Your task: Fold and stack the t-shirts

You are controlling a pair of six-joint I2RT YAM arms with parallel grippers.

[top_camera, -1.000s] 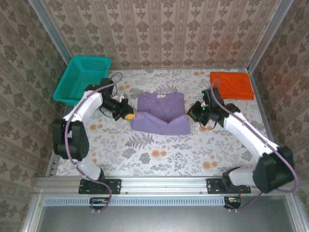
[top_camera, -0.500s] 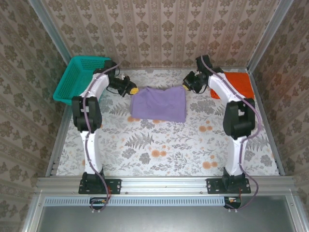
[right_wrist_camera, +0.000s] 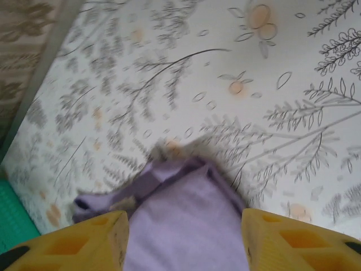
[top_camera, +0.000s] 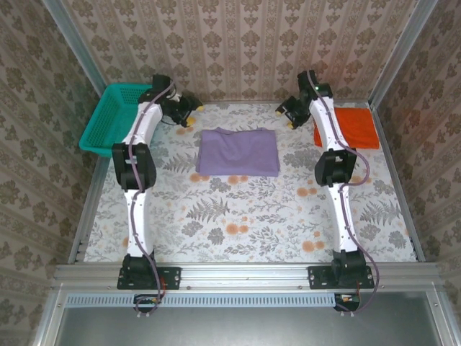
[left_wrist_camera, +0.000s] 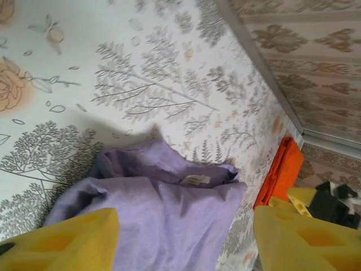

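T-shirt (top_camera: 238,152), lavender, lies between left hand (top_camera: 189,110) and right hand (top_camera: 289,115).

Two t-shirts are showing: one purple t-shirt (top_camera: 238,152) and one orange t-shirt (top_camera: 356,128). One teal basket (top_camera: 108,119) is showing. Two grippers are showing: left gripper (top_camera: 189,112), right gripper (top_camera: 287,114).

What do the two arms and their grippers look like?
The left arm and right arm have white links, black joints and a mauve cable along each. The left gripper and right gripper are black, with blocky yellow fingers.
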